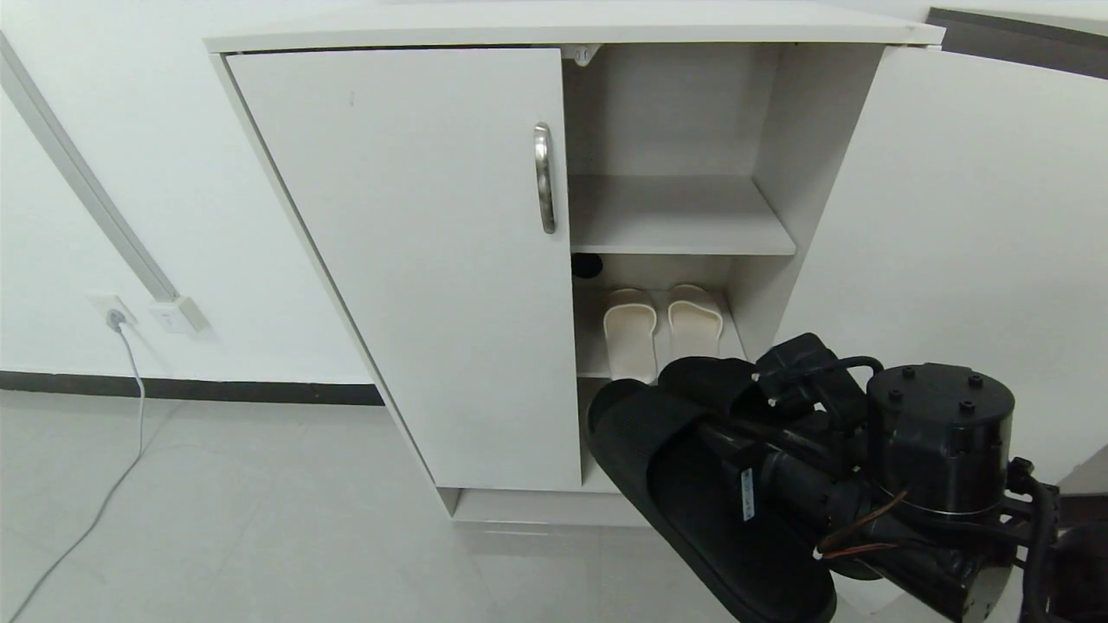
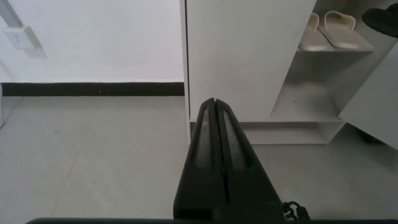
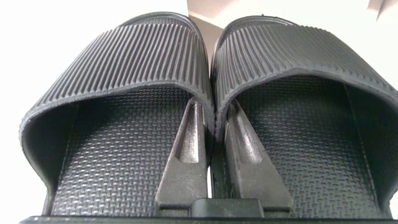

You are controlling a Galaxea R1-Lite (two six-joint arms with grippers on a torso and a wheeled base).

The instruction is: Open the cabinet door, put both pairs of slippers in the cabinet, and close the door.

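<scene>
Black slippers (image 1: 679, 472) clamped together in right hand (image 3: 214, 109), before open cabinet (image 1: 814, 173); left hand (image 2: 214, 111) closed, empty.

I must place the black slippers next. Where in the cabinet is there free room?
The top shelf is bare, between the shut door and the right wall. The bottom shelf, under the white slippers, also looks bare. The middle shelf is crowded: the white slippers take most of its open width.

white slippers (image 1: 629, 333) 2 | black slippers (image 1: 684, 484) 2 | cabinet (image 1: 407, 260) 1 | handle (image 1: 544, 177) 1
</scene>
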